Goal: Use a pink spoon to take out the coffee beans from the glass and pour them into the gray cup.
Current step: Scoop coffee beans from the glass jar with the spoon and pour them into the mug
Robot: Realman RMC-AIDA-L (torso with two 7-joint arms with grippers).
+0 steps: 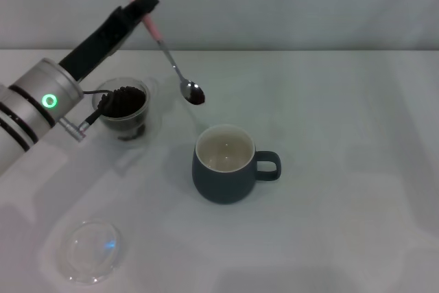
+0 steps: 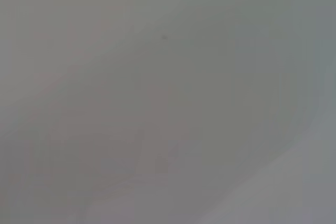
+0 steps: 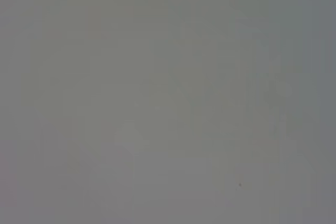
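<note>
Above the far left of the table (image 1: 343,169), the left gripper (image 1: 145,5) is clamped on the pale handle of the pink spoon (image 1: 171,63), which slants down to a bowl carrying a few coffee beans (image 1: 197,97). That bowl hangs in the air between the glass (image 1: 125,109) and the gray cup (image 1: 224,164), just short of the cup's rim. More beans fill the glass. A clear round dish (image 1: 90,250) lies near the front left edge. Both wrist views show only blank gray.
</note>
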